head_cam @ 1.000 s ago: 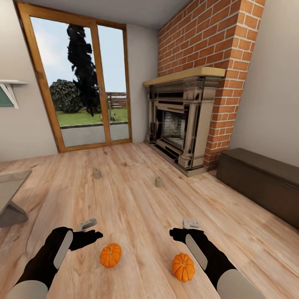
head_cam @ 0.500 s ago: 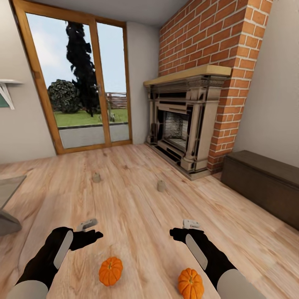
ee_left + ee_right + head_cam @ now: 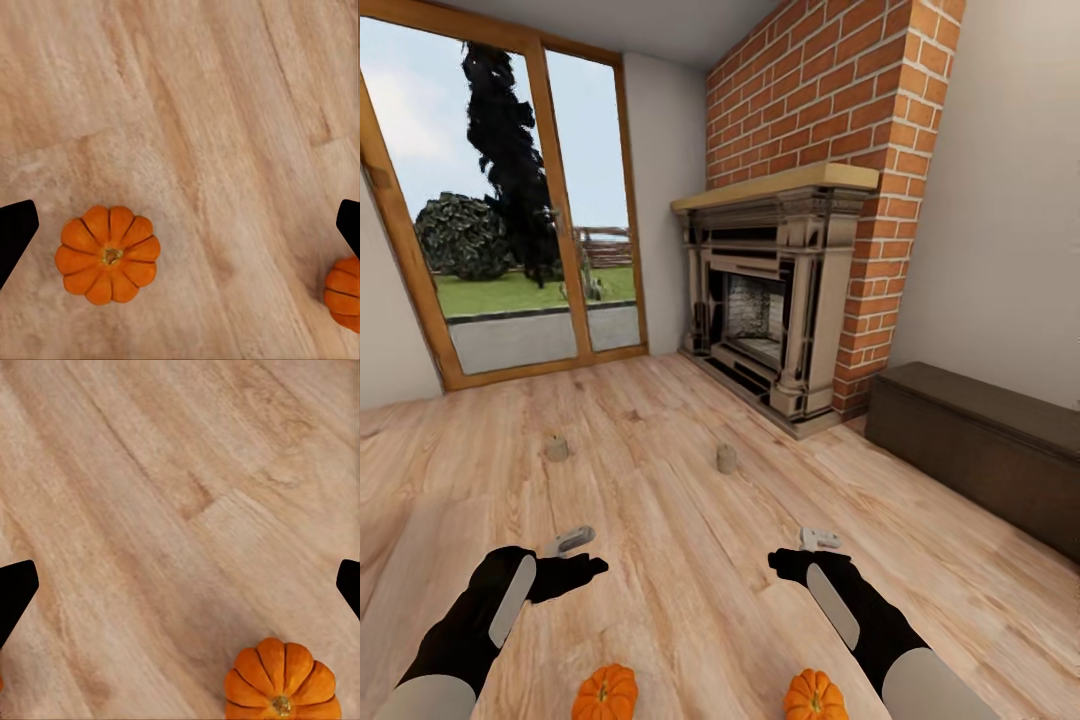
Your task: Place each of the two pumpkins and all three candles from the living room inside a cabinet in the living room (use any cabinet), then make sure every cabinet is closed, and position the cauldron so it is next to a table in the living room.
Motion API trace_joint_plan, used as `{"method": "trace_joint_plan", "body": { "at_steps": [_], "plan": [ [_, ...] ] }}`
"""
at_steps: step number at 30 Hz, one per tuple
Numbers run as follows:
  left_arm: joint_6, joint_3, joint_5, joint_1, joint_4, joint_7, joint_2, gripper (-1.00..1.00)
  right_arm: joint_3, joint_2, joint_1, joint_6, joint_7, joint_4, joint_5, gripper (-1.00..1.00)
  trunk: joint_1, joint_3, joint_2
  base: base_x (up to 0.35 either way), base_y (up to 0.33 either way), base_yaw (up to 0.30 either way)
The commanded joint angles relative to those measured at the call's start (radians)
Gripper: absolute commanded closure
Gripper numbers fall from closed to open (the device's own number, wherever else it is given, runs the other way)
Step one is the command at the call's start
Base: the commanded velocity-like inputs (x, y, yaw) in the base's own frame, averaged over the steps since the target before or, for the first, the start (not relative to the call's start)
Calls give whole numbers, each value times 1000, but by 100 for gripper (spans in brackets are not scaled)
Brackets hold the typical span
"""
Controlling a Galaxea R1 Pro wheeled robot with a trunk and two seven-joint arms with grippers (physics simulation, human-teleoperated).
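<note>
Two ribbed orange pumpkins point(image 3: 605, 692) point(image 3: 815, 696) sit upright on the pale wood-plank floor point(image 3: 680, 560), cut by the head view's bottom edge; the left wrist view shows one whole point(image 3: 108, 254), stem up. Both the left gripper point(image 3: 572, 541) and the right gripper point(image 3: 820, 539) hang wide apart, empty. Two stubby grey-beige candles point(image 3: 557, 448) point(image 3: 727, 458) apparently stand upright ahead, the long dark brown cabinet point(image 3: 980, 445) right.

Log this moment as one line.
pumpkins: floor, untouched | candles: floor ahead | cabinet: shut | pincers: open, empty

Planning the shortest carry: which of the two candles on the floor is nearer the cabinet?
The right candle, out in front of the fireplace, is nearer the cabinet. The other candle sits farther left, toward the glass door.
</note>
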Motion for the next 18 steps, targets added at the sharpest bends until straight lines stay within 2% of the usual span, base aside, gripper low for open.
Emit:
{"method": "trace_joint_plan", "body": {
  "at_steps": [1, 10, 15, 18],
  "plan": [
    [4, 2, -6, 0, -1, -7, 0, -100, 4, 0, -1, 2, -10, -1, -10, -100, 0, -1, 0, 108, 111, -107],
    [14, 5, -3, 4, -45, -8, -1, -100, 4, 0, -1, 3, -9, 0, -10, -100, 0, 0, 0, 19, 19, -19],
    [19, 6, 2, 5, -56, -10, -2, -100, 2, -3, -1, 3, -9, 1, -10, -100, 2, -19, -2, 0, 0, 0],
    [29, 7, 29, 6, -66, -10, 0, -100, 1, -5, -1, 4, -9, 2, -11, -100, 4, -31, -2, 0, 0, 0]
  ]
}}
